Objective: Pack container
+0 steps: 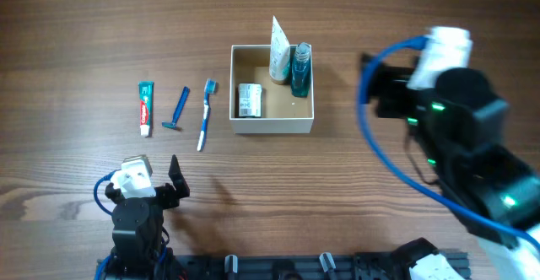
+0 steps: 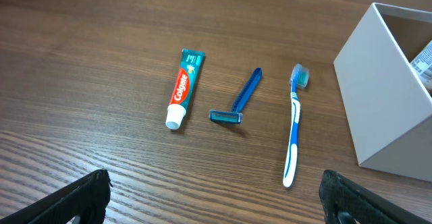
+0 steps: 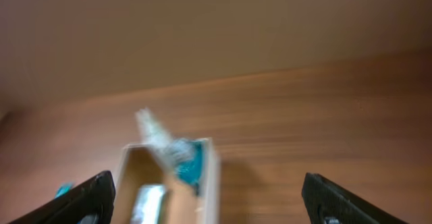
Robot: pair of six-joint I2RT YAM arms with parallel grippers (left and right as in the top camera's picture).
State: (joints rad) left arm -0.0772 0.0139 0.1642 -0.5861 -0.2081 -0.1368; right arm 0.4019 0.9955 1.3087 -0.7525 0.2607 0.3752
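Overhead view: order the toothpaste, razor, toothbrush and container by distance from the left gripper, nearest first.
1. Toothpaste and razor, just ahead of the left gripper: too close to call.
2. Toothbrush, further right.
3. Container, farthest right.

Matt white container [image 1: 272, 126], cardboard-brown inside, on wood-grain table [image 1: 84, 27].

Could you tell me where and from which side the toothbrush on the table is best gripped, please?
Grip the toothbrush at mid-handle, coming straight down from above with the jaws across its narrow width. It lies flat on the table, head away from the left gripper, with clear gaps to the razor and the container, so probably nothing blocks a grasp there.
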